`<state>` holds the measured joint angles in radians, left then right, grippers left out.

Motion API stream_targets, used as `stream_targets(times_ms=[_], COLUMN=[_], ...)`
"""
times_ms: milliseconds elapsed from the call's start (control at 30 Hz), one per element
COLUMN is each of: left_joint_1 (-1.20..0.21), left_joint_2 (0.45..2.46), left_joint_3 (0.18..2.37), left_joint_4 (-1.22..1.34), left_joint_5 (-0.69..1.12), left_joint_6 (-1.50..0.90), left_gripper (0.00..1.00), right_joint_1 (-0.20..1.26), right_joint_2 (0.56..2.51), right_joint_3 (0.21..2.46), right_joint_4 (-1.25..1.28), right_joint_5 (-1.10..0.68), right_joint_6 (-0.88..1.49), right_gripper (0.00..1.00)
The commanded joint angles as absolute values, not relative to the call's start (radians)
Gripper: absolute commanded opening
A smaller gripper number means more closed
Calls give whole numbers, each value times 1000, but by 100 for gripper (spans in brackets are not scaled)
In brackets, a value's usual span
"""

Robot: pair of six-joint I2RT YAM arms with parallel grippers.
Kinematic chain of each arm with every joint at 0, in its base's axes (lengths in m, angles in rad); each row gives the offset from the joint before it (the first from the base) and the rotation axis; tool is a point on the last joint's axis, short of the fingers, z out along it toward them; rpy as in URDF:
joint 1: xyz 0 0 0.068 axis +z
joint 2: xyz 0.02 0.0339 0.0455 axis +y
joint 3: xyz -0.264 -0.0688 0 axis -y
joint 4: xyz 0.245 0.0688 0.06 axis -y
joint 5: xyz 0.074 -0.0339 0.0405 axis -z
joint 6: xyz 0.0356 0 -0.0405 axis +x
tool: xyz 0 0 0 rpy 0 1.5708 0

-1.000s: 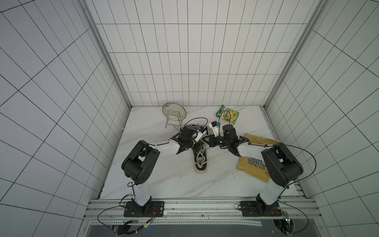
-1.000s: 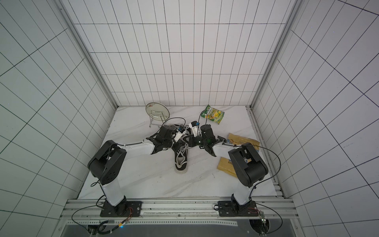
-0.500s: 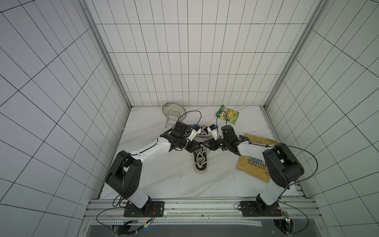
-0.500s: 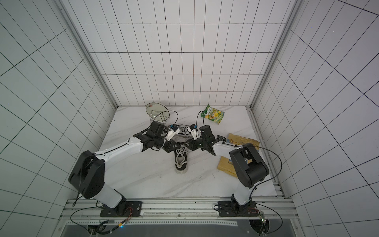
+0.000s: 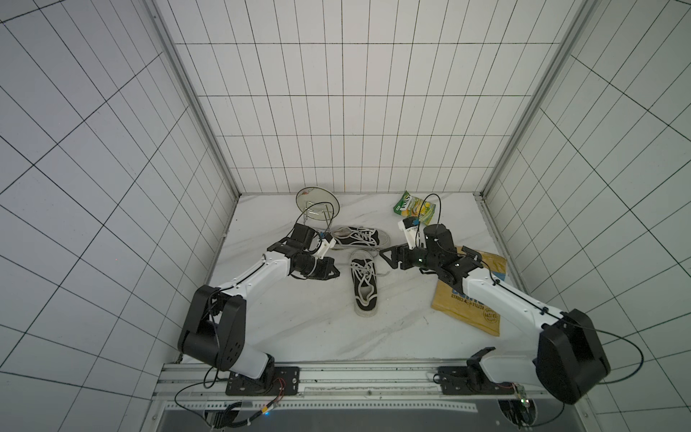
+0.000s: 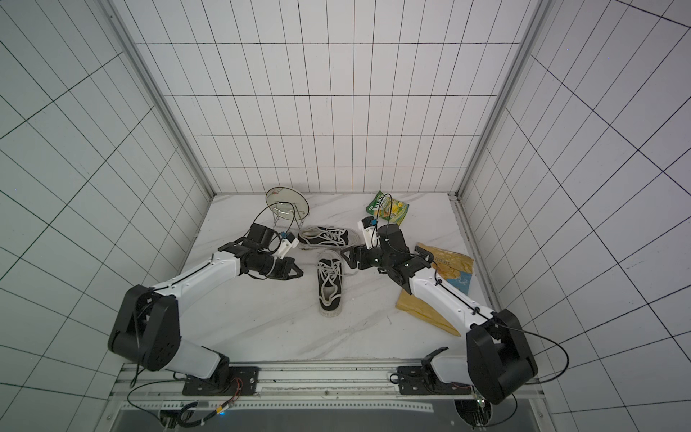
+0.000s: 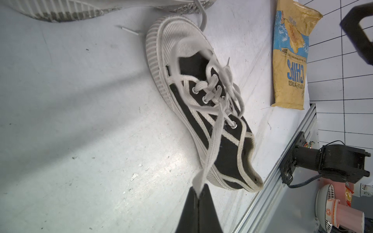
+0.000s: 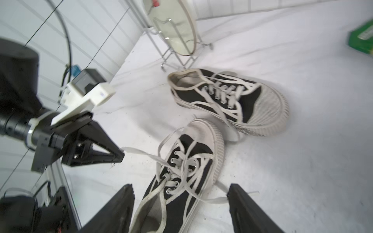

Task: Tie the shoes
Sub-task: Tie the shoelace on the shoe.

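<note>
The white marbled bench (image 5: 299, 329) carries everything. A yellow chip bag (image 5: 458, 312) lies by its right edge, partly under the right arm. Mid-bench toward the back edge, the far shoe (image 5: 355, 238) lies crosswise; the near shoe (image 5: 365, 288) points its toe at it, heel toward the front edge. A plate on a wire stand (image 5: 318, 204) and a green packet (image 5: 415, 205) sit near the back edge. The right gripper (image 8: 180, 187), just right of the near shoe's toe, is spread wide — gripping nothing. The left gripper (image 7: 198, 193), left of that shoe, is pinched closed on a white lace (image 7: 215, 139) end
</note>
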<state>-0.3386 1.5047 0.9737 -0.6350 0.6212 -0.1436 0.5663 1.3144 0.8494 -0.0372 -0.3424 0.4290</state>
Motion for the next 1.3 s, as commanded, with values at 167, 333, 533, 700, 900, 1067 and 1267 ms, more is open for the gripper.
stream_targets(times_ms=[167, 333, 533, 700, 900, 1067, 1267], left_joint_1=[-337, -337, -337, -337, -337, -333, -280], left_joint_2=[1484, 1468, 1462, 1456, 1453, 1440, 1427], left_joint_3=[945, 936, 924, 919, 919, 912, 888], left_joint_4=[-563, -557, -540, -538, -537, -544, -571], left_joint_5=[594, 588, 609, 609, 610, 603, 580], left_joint_6=[-158, -143, -144, -140, -146, -178, -264], left_gripper=[0, 0, 0, 0, 0, 0, 0], right_joint_1=[553, 597, 642, 659, 663, 627, 521], right_joint_2=[1428, 1505, 1655, 1723, 1716, 1641, 1436], right_joint_3=[830, 724, 747, 761, 748, 739, 745], right_joint_4=[-128, 68, 227, 285, 304, 265, -7], right_joint_5=[-226, -212, -249, -261, -256, -222, -128], right_joint_6=[1150, 1468, 1570, 1619, 1627, 1545, 1286], right_gripper=[73, 71, 70, 65, 22, 0, 0])
